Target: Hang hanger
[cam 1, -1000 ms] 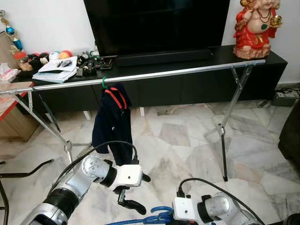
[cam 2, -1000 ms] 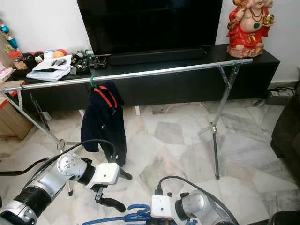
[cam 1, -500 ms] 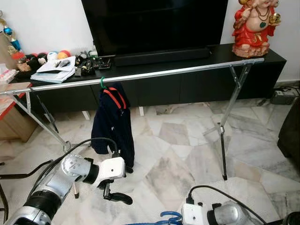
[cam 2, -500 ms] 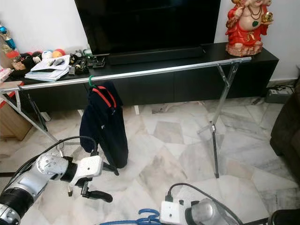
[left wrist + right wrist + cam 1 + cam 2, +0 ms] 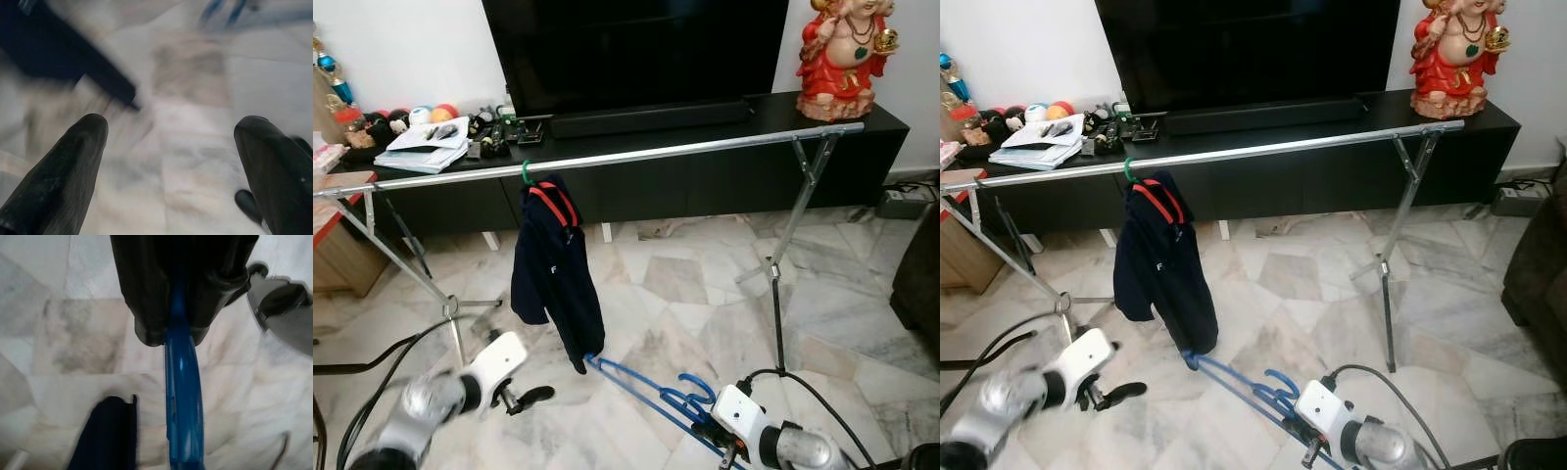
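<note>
Marble floor (image 5: 685,284) before a black TV console (image 5: 705,166).
A dark television (image 5: 636,49) stands against the white wall (image 5: 411,49).

Head stereo pair looks forward-down at the clothes rail (image 5: 607,159) (shared); wrist cams close over marble floor (image 5: 195,147).

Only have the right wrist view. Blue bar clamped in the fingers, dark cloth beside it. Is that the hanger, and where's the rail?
Observer: Yes. The right gripper holds a blue hanger low over the floor. The silver rail runs well above it, in front of the TV console.
Operator: Dark cloth?
Observer: A navy jacket hanging on the rail by a green hook. The hanger's far end is near its hem.
Operator: Left arm?
Observer: The left gripper is low on the robot's left, open and holding nothing.
</note>
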`<state>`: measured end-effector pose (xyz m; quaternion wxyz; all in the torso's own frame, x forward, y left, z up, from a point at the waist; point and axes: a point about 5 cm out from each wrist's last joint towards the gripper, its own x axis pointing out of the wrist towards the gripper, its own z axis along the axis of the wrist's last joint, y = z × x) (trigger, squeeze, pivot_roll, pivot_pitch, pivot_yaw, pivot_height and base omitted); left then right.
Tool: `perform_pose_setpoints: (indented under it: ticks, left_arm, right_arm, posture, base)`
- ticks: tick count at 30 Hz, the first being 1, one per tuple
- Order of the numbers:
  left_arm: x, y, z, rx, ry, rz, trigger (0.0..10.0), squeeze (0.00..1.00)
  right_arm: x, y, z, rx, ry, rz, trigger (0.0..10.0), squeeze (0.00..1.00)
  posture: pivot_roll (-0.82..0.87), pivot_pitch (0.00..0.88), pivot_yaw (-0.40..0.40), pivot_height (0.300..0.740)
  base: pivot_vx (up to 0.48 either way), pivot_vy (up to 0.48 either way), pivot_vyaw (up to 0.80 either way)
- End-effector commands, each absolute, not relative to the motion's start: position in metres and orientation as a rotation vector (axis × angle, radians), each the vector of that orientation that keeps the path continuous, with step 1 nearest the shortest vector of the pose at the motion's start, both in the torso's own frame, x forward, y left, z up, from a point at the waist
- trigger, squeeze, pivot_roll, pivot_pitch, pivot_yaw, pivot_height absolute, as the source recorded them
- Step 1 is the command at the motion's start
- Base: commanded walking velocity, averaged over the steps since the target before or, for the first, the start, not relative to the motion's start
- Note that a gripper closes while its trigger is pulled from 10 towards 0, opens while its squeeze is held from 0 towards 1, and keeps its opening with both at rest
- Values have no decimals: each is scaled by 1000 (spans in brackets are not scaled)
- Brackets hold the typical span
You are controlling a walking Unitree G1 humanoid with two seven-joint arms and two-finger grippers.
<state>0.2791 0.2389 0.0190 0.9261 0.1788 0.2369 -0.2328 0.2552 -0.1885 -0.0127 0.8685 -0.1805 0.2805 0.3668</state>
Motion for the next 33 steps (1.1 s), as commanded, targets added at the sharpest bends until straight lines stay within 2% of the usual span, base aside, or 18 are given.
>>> perform_pose_setpoints:
  ticks: [1,4,7,13,21,22,23,29,33]
  left_arm:
    - [259,259,-3,285,593,-266,10000,0]
    - [233,271,-27,188,710,-39,10000,0]
    - [210,276,-43,163,794,99,10000,0]
    - [183,262,-65,105,901,145,10000,0]
    - [177,247,-74,-2,929,215,10000,0]
    - [177,245,-75,0,934,213,10000,0]
    - [176,239,-77,-18,938,202,10000,0]
    - [175,236,-78,-51,934,209,10000,0]
    - [173,235,-79,-77,929,221,10000,0]
  right_arm:
    - [258,-188,-14,-294,570,654,0,0]
    - [260,-187,-14,-168,538,512,0,0]
    - [262,-190,-15,-60,519,346,0,0]
    - [262,-192,-18,53,537,242,0,0]
    - [267,-187,-15,90,521,192,0,0]
    - [268,-186,-15,95,520,184,8549,0]
    - [269,-182,-14,90,515,173,10000,0]
    - [269,-174,-13,130,484,129,10000,0]
    - [267,-175,-14,65,476,86,10000,0]
  posture:
    - [49,28,78,740]
    - [44,16,61,740]
    - [48,8,46,740]
    - [39,0,19,740]
    - [35,0,8,740]
    - [30,0,6,740]
    - [27,0,5,740]
    - [2,5,-1,740]
    - [-12,14,-17,740]
  base:
    - [0,0,0]
    - [0,0,0]
    - [0,0,0]
    - [0,0,0]
    - [0,0,0]
    - [0,0,0]
    - [0,0,0]
    - [0,0,0]
    - [0,0,0]
